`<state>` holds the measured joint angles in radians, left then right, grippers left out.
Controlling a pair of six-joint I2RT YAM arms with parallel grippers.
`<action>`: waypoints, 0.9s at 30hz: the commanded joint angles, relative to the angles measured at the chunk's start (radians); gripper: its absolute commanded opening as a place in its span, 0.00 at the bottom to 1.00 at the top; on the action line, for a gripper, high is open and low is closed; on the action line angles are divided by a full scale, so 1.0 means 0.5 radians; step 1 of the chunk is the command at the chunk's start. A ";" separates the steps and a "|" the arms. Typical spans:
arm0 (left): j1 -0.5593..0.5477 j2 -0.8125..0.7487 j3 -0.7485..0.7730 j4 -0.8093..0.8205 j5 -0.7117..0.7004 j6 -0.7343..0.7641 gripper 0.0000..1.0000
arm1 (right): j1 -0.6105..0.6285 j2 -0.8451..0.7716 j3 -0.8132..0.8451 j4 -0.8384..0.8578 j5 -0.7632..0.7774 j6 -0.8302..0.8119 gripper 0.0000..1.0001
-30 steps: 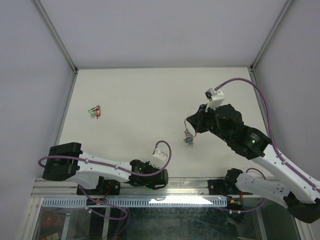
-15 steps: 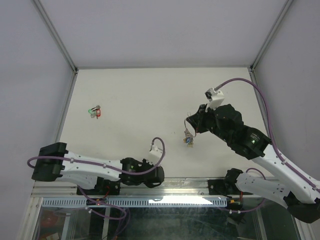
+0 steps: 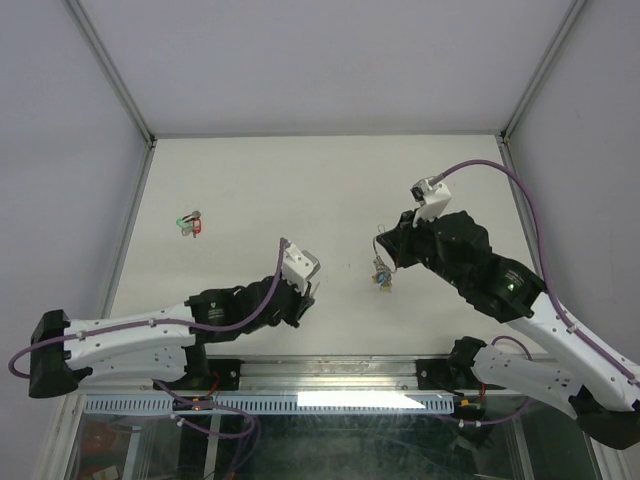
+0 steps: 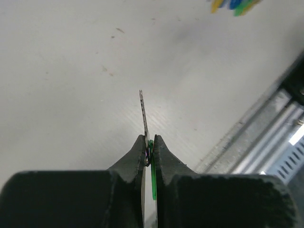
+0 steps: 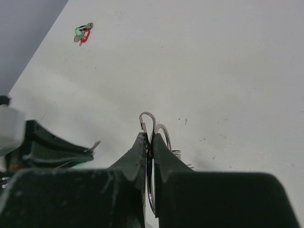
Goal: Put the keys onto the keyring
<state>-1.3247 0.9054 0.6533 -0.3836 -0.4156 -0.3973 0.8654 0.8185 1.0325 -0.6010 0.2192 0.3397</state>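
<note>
White counter (image 3: pixel 300 180) filled the enclosure, bounded by pale grey walls (image 3: pixel 300 60) on three sides and by a metal rail (image 3: pixel 340 370) along the near edge where the arms were bolted. Low over the near middle of the counter, the left gripper (image 3: pixel 310 288) was clamped narrowly on a green-headed key (image 4: pixel 144 114). The thin silver blade stood straight out beyond the fingertips, and a sliver of green plastic showed between the jaws. To its right, a short gap away, the right gripper (image 3: pixel 383 247) was pinched shut on the keyring (image 3: pixel 380 270). Its wrist view showed two loops of thin silver wire rising just past the fingertips, while the top view showed small keys and coloured tags hanging beneath, above the counter. From the left wrist view, those tags appeared only as a blur of yellow, blue and green at the top edge. A small bunch with green and red tags (image 3: pixel 189 223) lay well apart near the left wall. Open counter stretched behind both grippers to the far wall, while the rail ran close in front of the left gripper.
</note>
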 commanded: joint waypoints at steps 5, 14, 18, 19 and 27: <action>0.572 0.785 0.096 0.126 0.557 0.447 0.00 | -0.010 -0.057 0.031 0.129 0.021 -0.075 0.00; 0.575 1.005 0.188 0.179 0.501 0.418 0.46 | -0.010 -0.051 0.015 0.120 0.004 -0.075 0.00; 0.577 0.814 0.158 0.169 0.453 0.354 0.61 | -0.010 -0.046 0.018 0.118 0.004 -0.079 0.00; 0.582 0.757 0.154 0.150 0.432 0.332 0.62 | -0.011 -0.045 0.020 0.120 0.002 -0.079 0.00; 0.619 0.603 0.084 0.020 0.653 0.155 0.52 | -0.010 -0.036 0.009 0.120 -0.004 -0.057 0.00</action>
<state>-1.0256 1.2278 0.7155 -0.3645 -0.1829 -0.2584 0.8654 0.8108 1.0317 -0.5976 0.2195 0.3122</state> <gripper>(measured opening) 0.560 0.033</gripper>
